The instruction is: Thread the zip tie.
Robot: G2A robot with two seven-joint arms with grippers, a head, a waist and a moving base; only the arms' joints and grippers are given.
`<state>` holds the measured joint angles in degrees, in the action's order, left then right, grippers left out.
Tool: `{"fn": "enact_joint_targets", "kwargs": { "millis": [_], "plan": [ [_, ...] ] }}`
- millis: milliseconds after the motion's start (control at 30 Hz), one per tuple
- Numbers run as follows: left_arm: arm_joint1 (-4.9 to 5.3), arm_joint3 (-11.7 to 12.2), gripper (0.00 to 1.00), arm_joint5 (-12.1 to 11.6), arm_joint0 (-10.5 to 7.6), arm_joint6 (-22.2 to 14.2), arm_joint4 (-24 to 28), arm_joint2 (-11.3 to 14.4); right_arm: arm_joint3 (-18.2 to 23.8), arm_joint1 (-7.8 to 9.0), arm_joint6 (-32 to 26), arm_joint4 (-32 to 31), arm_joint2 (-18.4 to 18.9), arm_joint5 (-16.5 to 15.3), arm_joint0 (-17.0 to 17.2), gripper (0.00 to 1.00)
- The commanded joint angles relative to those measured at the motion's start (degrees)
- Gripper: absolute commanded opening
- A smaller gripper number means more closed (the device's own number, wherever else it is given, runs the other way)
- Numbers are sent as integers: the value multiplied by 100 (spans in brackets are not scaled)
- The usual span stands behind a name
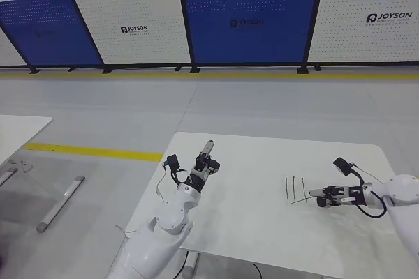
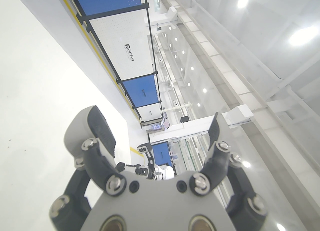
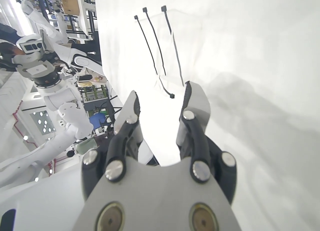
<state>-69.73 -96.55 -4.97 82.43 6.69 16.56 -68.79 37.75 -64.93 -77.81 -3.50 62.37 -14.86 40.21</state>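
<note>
Three black zip ties (image 3: 157, 42) lie side by side on the white table (image 3: 250, 42), their heads at the end away from my right gripper. In the top view they are thin dark lines (image 1: 295, 188). A fourth, shorter curved tie (image 3: 167, 91) lies just beyond the fingertips, its head nearest the gripper. My right gripper (image 3: 162, 93) hovers low over the table at the ties' near ends, open and holding nothing; from above it sits just right of the ties (image 1: 314, 198). My left gripper (image 2: 155, 117) is raised and tilted up off the table, open and holding nothing, near the table's left edge (image 1: 207, 150).
Bare tabletop (image 1: 251, 209) stretches between the two arms. The table's far edge (image 1: 279, 138) and left edge are close to the left arm. A second white table (image 1: 7, 132) and a grey bar (image 1: 59, 204) on the floor lie off to the left.
</note>
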Motion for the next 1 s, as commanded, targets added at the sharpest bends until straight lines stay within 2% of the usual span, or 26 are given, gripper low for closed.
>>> {"fn": "enact_joint_targets", "kwargs": {
  "millis": [0, 267, 400, 500, 533, 733, 967],
  "plan": [
    [0, 0, 100, 0, 0, 0, 0, 0, -84, -14, 20, 11, -38, -1, -44, 38],
    [0, 0, 100, 0, 0, 0, 0, 0, -342, -56, 61, 59, -154, -29, -174, 19],
    [0, 0, 100, 0, 0, 0, 0, 0, -439, -78, 57, 91, -208, -45, -223, 16],
    [0, 0, 100, 0, 0, 0, 0, 0, -512, -87, 57, 121, -233, -74, -256, 7],
    [0, 0, 100, 0, 0, 0, 0, 0, -532, -89, 56, 130, -238, -86, -265, 0],
    [0, 0, 100, 0, 0, 0, 0, 0, -615, -101, 9, 198, -277, -142, -307, 0],
    [0, 0, 100, 0, 0, 0, 0, 0, -606, -52, -183, 505, -203, -462, -279, 0]
  ]
}}
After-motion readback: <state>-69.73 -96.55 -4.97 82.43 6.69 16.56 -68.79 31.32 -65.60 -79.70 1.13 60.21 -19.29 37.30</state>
